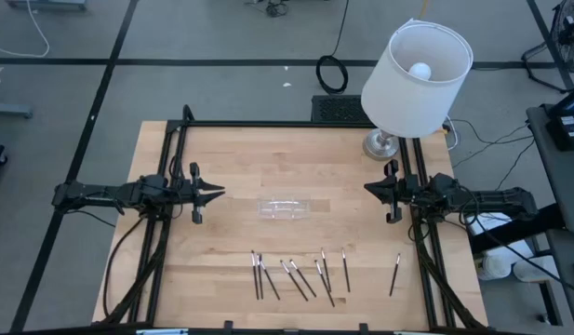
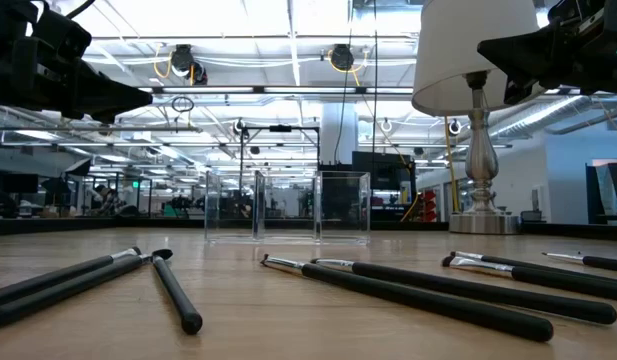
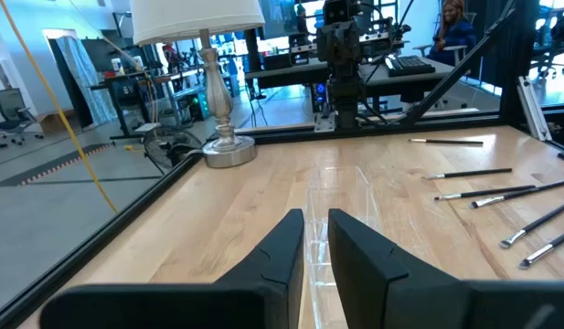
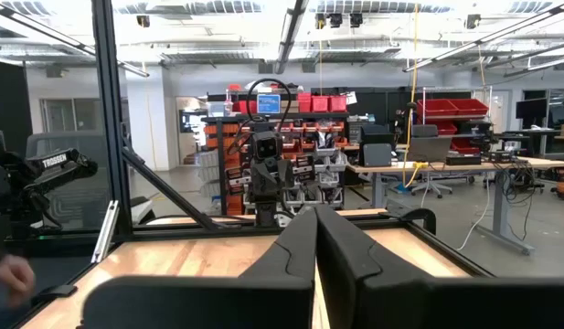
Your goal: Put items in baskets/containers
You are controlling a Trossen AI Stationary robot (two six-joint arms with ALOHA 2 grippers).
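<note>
Progress: nil. Clear, upright-walled, rectangular plastic holder with compartments at table centre, between the two arms, apparently empty, though see-through walls make that hard to confirm from above. Thin dark sticks with paler silvery ends (image 1: pixel 296 277) all loose on the wooden table (image 1: pixel 231 167), in a scattered row on the near side of the holder, well apart from it; one stick (image 1: pixel 394 274) off by itself toward the right arm's side. About nine counted; several overlapping, so exact number uncertain.

Left gripper (image 1: pixel 217 193) raised at the left edge of the table, pointed toward the holder, fingers nearly together with a narrow gap in the left wrist view, nothing held. Right gripper (image 1: pixel 368 189) raised at the right edge, facing the holder, fingers pressed together in the right wrist view, nothing held.

Remaining: every stick to be picked up and laid in the holder.

Hidden or unclear: holder floor barely distinguishable in the low view; white lampshade (image 1: pixel 418 78) covers part of the far right corner; the table's near edge cut off in the high view.
</note>
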